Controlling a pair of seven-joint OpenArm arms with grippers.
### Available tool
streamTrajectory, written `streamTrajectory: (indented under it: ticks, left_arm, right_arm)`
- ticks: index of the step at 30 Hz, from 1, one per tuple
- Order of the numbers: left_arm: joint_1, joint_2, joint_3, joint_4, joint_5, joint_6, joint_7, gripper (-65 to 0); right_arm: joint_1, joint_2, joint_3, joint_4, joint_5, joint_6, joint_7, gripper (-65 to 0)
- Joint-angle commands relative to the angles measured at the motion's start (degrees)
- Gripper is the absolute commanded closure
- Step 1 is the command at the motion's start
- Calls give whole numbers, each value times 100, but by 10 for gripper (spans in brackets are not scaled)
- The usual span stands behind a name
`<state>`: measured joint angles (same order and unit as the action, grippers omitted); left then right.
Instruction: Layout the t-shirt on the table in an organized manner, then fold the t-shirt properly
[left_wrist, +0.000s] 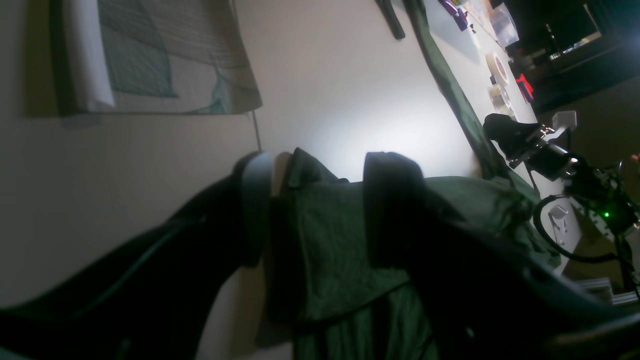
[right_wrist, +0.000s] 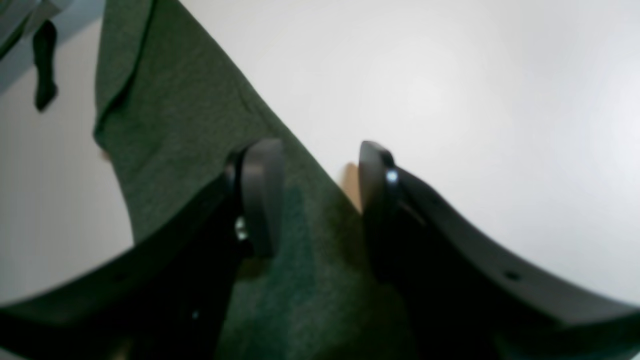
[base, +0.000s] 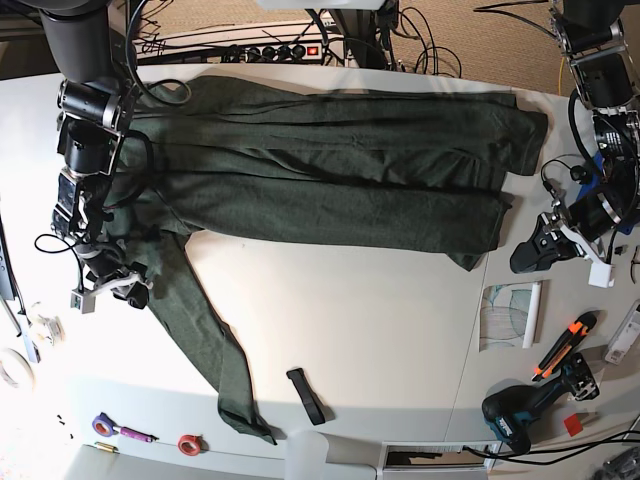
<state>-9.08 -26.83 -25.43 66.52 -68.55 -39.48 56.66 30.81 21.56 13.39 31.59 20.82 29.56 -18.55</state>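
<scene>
**Both claws open at opposite ends of a half-spread shirt**

The green t-shirt (base: 340, 180) lies across the far half of the bench (base: 380, 330). Its body is stretched sideways with long creases through it, and one sleeve trails down towards the near edge. To my eye it is spread but not flat. I'd judge the layout step unfinished and no fold begun.

The right claw (base: 125, 290) sits low at the shoulder end, where that sleeve leaves the body. The left claw (base: 532, 252) is at the hem end, just beside the shirt's corner. Posted at opposite ends like that, they look set to take the cloth and draw it taut between them.

The overhead view gives this arrangement but hides the jaws, and the wrist cameras fill that in. The right one shows its jaws apart, straddling the cloth's edge. One finger (right_wrist: 260, 195) is over green fabric and the other over bare bench, with nothing pinched.

The left one also shows jaws apart, with a rumpled ridge of cloth rising between them. From overhead that claw looks clear of the shirt. Whether the cloth touches the pads I can't tell.

The left wrist view also shows the printed sheet of paper (left_wrist: 165, 55) lying close by. All three views take in the black strap (base: 308, 395) near the sleeve's cuff, but only the overhead shows the drill (base: 510, 420) at the bench's near corner.
</scene>
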Motion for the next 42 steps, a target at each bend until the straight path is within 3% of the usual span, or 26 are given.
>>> streamTrajectory:
  ticks: [1, 15, 17, 19, 21, 23, 24, 27, 30, 42]
  left_arm:
    - [-111, -94, -26, 90, -146, -52, -120, -311]
    - [-109, -79, -26, 90, -144, -52, -120, -311]
    - [-109, -79, -26, 90, -144, -52, -120, -311]
    - [-109, -76, -26, 90, -146, -52, -120, -311]
    - [-109, -76, -26, 90, -146, -52, -120, -311]
    - [-109, -79, -26, 90, -144, -52, -120, -311]
    - [-109, -79, -26, 90, -144, -52, -120, -311]
    - [-107, -81, -26, 90, -142, -52, -114, -311]
    - [-107, -83, -26, 90, 20, -52, -105, -311]
    - [-107, -81, -26, 90, 87, -52, -109, -311]
  right_arm:
    - [107, 0, 7, 42, -81, -9, -103, -251]
    - [39, -315, 4, 42, -74, 101, -249, -244]
    - [-2, -313, 7, 42, -72, 83, -256, -160]
    - [-35, -315, 7, 44, -70, 87, -269, 0]
    - [-55, -306, 7, 44, -28, 243, -286, 0]
    - [-68, -267, 20, 44, 363, 885, -286, 0]
    - [-70, -249, 28, 44, 629, 1044, -291, 0]
    - [-109, -236, 74, 195, 1637, 1044, -857, 0]
    - [-328, -249, 136, 758, 2247, 1044, -1493, 0]
    - [-2490, -269, 133, 5309, 2149, 1044, -2269, 0]
